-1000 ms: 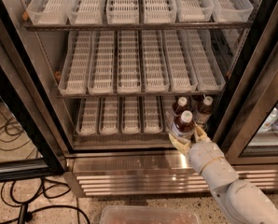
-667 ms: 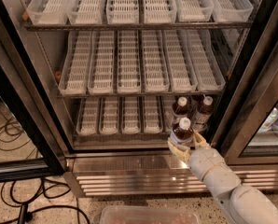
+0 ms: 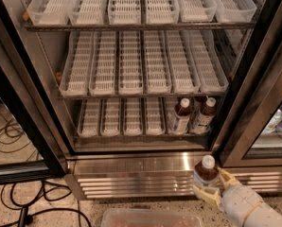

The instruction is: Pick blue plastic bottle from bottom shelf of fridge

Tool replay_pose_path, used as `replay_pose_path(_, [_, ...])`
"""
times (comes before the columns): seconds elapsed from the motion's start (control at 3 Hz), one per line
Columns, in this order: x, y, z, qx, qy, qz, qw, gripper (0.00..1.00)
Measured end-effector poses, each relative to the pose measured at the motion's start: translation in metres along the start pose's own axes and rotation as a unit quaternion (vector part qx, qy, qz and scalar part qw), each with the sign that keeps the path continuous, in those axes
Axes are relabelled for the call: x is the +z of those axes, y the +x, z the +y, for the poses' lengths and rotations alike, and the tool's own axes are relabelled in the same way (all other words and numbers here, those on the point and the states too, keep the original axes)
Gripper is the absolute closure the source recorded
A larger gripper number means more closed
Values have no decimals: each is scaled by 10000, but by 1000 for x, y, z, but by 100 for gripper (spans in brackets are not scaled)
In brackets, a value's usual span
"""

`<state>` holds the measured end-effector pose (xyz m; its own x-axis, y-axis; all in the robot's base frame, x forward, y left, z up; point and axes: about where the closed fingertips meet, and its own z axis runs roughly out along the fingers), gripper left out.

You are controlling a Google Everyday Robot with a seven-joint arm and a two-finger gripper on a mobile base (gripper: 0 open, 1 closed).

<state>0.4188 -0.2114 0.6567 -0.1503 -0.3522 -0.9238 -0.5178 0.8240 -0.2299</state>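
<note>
Plastic bottle (image 3: 206, 173), dark brown liquid, white cap, pale label: held in the claw (image 3: 211, 183) at about 5 o'clock in the view. It is outside the fridge (image 3: 32, 103), in front of the right end of the ribbed steel grille (image 3: 131, 181) at the base.

Claw state: clenched on the bottle. One pale finger (image 3: 199, 192) presses the lower left of the body, and the other (image 3: 226, 176) lies against its right side. The bottle is upright with its cap up, below the level of the bottom shelf (image 3: 117, 119) and apart from it. The white arm (image 3: 247, 207) runs from the claw off toward the 5 o'clock corner.

Bottom shelf: a row of short white slotted trays. Two other bottles stand in the lanes at its 3 o'clock end, the left one (image 3: 180, 117) just beside the right one (image 3: 205, 115). Both are the same kind as the held one. The held bottle is at roughly 6 o'clock from the right one.

Above are two tiers of longer white trays (image 3: 131, 65).

Surroundings:
- Black cables (image 3: 8, 136) lie on the speckled floor at 8 o'clock.
- A clear tub (image 3: 150, 217) sits at 6 o'clock, cut off by the frame edge.
- Small containers (image 3: 280, 119) show behind glass at 3 o'clock, too blurred to identify.
</note>
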Motion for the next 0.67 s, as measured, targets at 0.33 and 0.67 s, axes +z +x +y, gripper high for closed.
replay_pose_path(0.33, [-37,20,9,-63,-422,377,9984,100])
replay_pose_path(0.67, [-39,20,31,-46,-853,360,9957,100])
